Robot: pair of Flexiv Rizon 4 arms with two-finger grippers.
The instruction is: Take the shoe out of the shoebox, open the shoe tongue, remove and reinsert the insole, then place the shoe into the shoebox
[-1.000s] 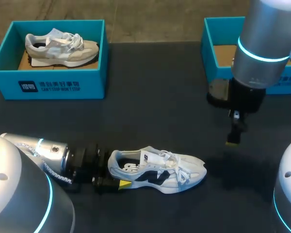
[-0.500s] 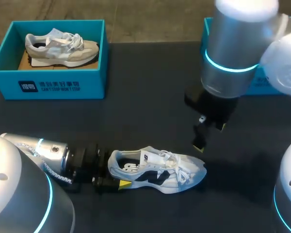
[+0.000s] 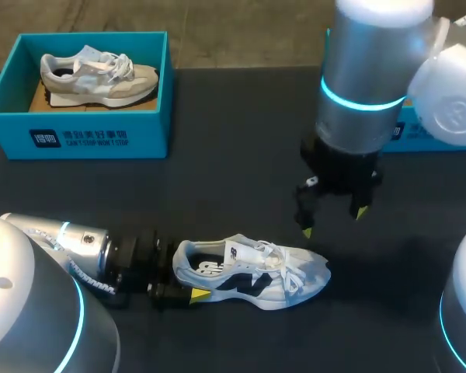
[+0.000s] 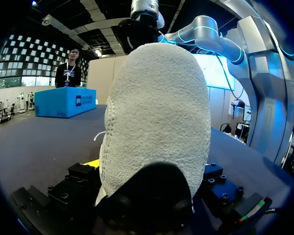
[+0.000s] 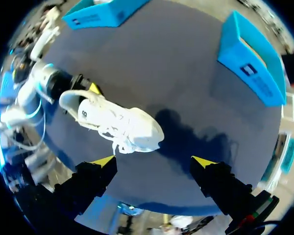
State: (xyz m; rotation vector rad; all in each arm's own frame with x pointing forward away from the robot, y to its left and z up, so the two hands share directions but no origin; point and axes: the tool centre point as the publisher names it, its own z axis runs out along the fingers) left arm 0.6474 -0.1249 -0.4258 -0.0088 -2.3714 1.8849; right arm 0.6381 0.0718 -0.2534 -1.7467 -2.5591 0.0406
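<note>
While the left gripper (image 3: 182,273) clamps its heel from both sides at the near edge of the black table (image 3: 233,179), a white-and-grey mesh sneaker with a dark side logo (image 3: 252,272) sits sole-down outside any box, toe pointing towards the robot's right. One yellow fingertip (image 3: 199,294) shows against the shoe's near side. In the left wrist view the pale, fuzzy heel fills the space between the fingers.

Just beyond the toe, the right gripper (image 3: 334,221) hangs above the table, its two yellow-tipped fingers spread wide with nothing between them. Its own camera looks down on the loose white laces (image 5: 118,139) and the toe.

At the far right, a teal cardboard shoebox (image 5: 250,63) stands partly hidden behind the right arm, a strip of brown floor visible inside. At the far left, well apart from the held shoe, a second teal shoebox (image 3: 78,136) holds a beige-and-white sneaker (image 3: 97,76) sitting sole-down.
</note>
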